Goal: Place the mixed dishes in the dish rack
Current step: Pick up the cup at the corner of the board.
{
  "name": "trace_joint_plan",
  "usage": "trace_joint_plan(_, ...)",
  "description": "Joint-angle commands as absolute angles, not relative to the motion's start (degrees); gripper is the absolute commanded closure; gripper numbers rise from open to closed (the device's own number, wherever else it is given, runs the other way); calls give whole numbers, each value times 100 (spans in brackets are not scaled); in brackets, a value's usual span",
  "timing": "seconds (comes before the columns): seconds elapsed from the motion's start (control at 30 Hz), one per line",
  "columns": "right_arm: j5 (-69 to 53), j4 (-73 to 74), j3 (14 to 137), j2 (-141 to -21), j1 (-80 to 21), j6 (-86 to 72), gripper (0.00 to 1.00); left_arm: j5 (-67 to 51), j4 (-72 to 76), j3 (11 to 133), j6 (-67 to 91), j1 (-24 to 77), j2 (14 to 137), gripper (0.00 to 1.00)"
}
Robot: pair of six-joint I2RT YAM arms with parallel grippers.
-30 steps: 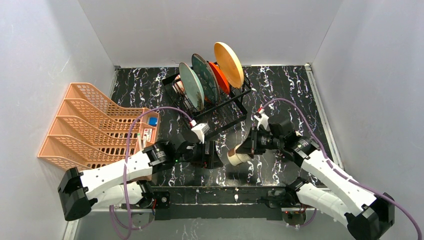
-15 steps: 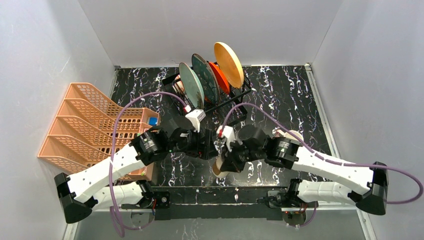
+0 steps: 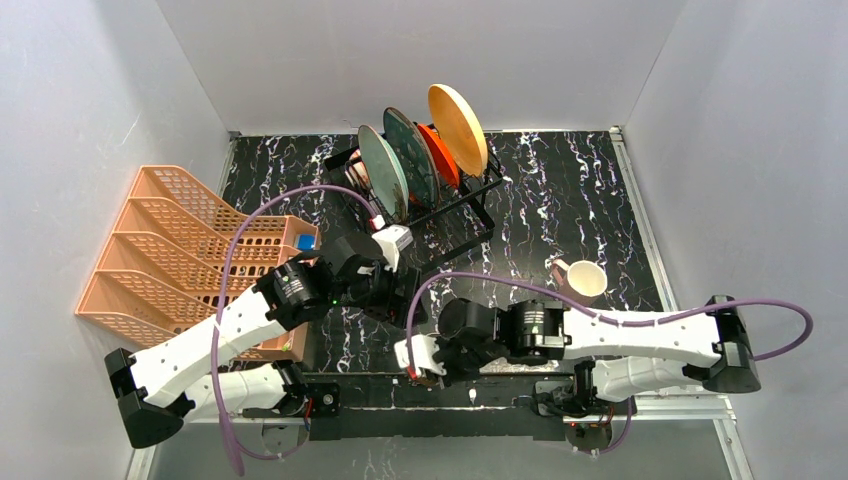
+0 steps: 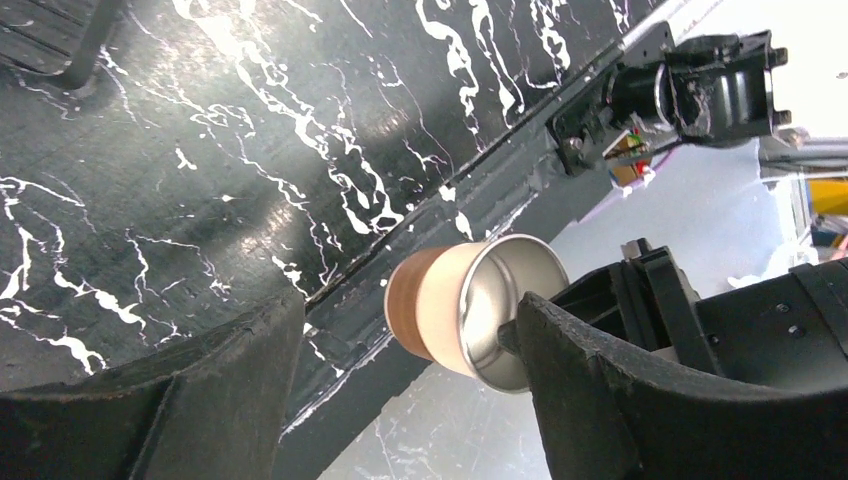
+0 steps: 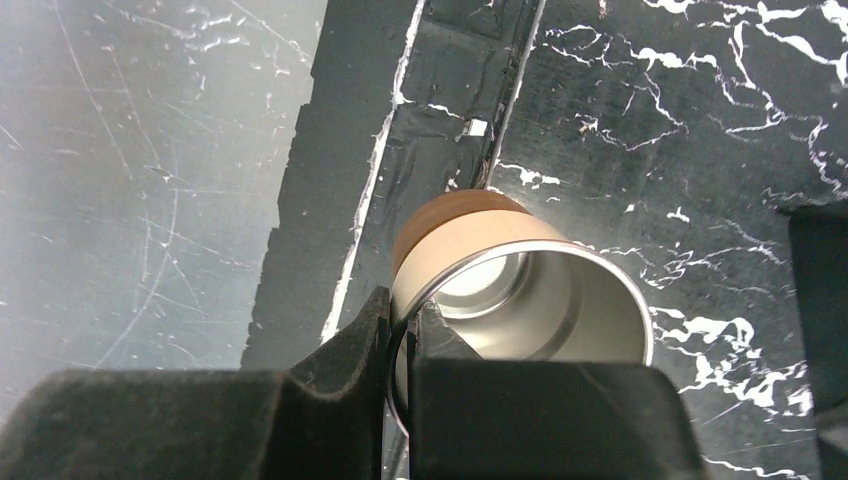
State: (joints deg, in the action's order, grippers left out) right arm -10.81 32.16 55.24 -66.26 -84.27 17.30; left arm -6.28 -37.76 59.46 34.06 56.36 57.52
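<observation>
Step in hand: cup loading. Right gripper (image 5: pixel 400 335) pinches the rim of the tan-walled steel cup (image 5: pixel 530 290) at the near edge of the black marbled table (image 5: pixel 700 100). Left gripper (image 4: pixel 410 345) stands spread, facing it. Next move, probably: carry the cup to the black wire dish rack (image 3: pixel 450 213), well apart.

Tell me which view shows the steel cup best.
Right wrist: the cup is large and sharp, steel inside and tan outside plain, its rim pinched by the right end effector. Left wrist shows it smaller, from the side. The top view all but hides it under the right arm.
</observation>
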Motion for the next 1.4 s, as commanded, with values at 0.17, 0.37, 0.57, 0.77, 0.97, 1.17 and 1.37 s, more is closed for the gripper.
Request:
trace_joint_plan(0.17, -451, 3653, 6311, -7034, -8675, 2965, 99, -1477, -4193, 6057, 2798, 5630, 5826, 30)
trace_joint_plan(0.37, -389, 3749, 6528, -7113, -8673, 3085, 99, -1732, -4400, 6049, 2599, 5632, 5937, 37)
trace_joint_plan(0.57, -305, 3782, 6698, -7230, -8702, 3098, 99, -1775, -4491, 6027, 2549, 5630, 6084, 51)
trace_joint_plan(0.77, -59, 3648, 6838, -7359, -8818, 3081, 99, -1866, -4427, 5995, 2564, 5627, 6223, 72)
trace_joint_plan(0.97, 517, 3294, 6981, -7407, -8835, 2912, 94, -1944, -4419, 5910, 2532, 5642, 6364, 100)
trace_joint_plan(1.17, 835, 2918, 6926, -7151, -8844, 2861, 94, -1912, -4411, 5883, 2522, 5650, 6326, 100)
trace_joint_plan(1.37, 954, 2833, 7021, -7196, -8849, 2825, 99, -1863, -4412, 5851, 2531, 5643, 6382, 88)
